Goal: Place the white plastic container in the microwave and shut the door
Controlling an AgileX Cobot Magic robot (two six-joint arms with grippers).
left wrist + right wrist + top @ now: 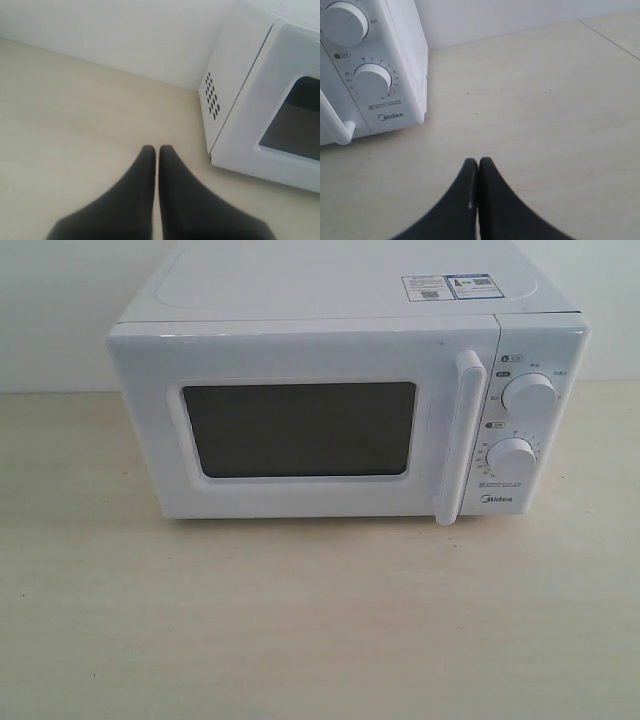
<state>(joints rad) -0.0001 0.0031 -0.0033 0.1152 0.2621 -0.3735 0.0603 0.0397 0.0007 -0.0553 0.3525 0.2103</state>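
The white Midea microwave (340,400) stands at the back of the pale table, two round dials (528,395) on its right panel. Its door (300,430) with the dark window is closed flat, the vertical bar handle (460,440) at its right edge. The white plastic container is out of view in every frame. My left gripper (157,148) is shut and empty, hovering over bare table off the microwave's (260,105) left side. Beside the dial panel (370,75), my right gripper (478,161) is shut and empty too. Neither gripper appears in the exterior view.
A white wall (60,310) runs behind the microwave. Pale wooden tabletop (300,620) stretches in front of it and to both sides. A seam in the tabletop (615,42) crosses the far corner of the right wrist view.
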